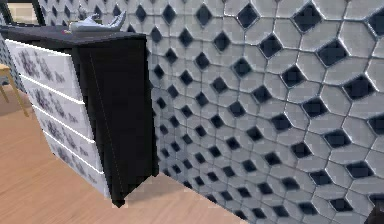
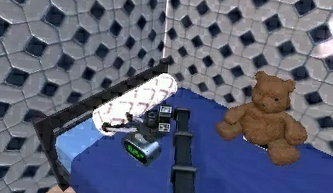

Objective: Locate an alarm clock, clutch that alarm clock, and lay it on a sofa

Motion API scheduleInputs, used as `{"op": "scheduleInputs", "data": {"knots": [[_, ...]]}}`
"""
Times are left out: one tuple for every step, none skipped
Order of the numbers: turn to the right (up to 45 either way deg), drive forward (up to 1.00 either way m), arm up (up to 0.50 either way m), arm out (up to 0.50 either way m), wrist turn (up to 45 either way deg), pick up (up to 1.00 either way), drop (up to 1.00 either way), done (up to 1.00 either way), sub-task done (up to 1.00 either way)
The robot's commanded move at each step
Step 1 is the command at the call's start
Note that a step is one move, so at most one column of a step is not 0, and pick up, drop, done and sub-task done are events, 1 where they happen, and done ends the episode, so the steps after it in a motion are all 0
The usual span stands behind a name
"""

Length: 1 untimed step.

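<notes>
In the arm side view a small dark alarm clock (image 2: 138, 150) with a green face sits at the near left part of a blue bed (image 2: 228, 170). The dark arm bar rises from the bottom edge beside it. My gripper (image 2: 122, 128) reaches left just above the clock, in front of a white pillow (image 2: 140, 94). The bed lies right behind the clock and the fingers, so I cannot tell whether the gripper holds anything.
A brown teddy bear (image 2: 263, 115) sits on the bed's far right. Patterned walls (image 2: 49, 44) close in the bed's corner. In the forward view a dark dresser (image 1: 110, 110) with white drawers stands at the left against the patterned wall (image 1: 280, 110), above wooden floor (image 1: 40, 190).
</notes>
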Motion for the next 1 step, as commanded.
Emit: {"op": "scheduleInputs", "data": {"knots": [[0.0, 0.0, 0.0, 0.0, 36.0, 0.0, 0.0, 0.0, 0.0]]}}
